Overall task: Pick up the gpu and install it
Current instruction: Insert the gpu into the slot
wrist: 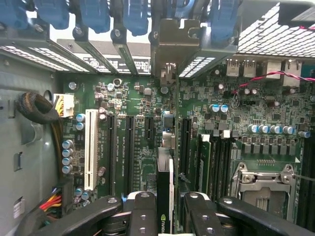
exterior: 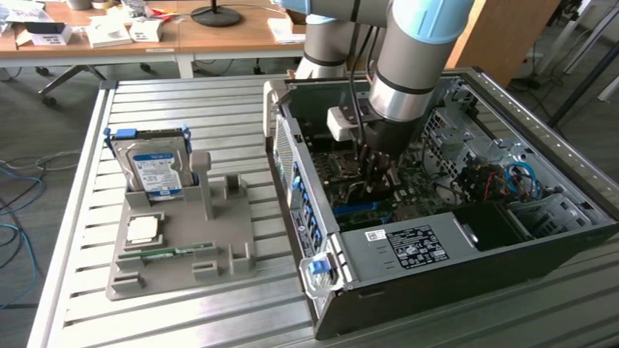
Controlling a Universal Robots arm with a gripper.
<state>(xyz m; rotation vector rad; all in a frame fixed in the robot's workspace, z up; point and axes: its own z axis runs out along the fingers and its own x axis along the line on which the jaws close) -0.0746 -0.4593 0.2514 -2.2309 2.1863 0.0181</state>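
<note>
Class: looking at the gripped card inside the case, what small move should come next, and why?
Probably ease it straight toward the motherboard: the gripper holds the gpu edge-on over the slots, its bracket beside the rear slot covers.

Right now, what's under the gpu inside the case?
The gpu, held edge-on in the gripper, sits over the motherboard. Black slots show beside it. Whatever lies directly beneath is covered by the card itself.
</note>
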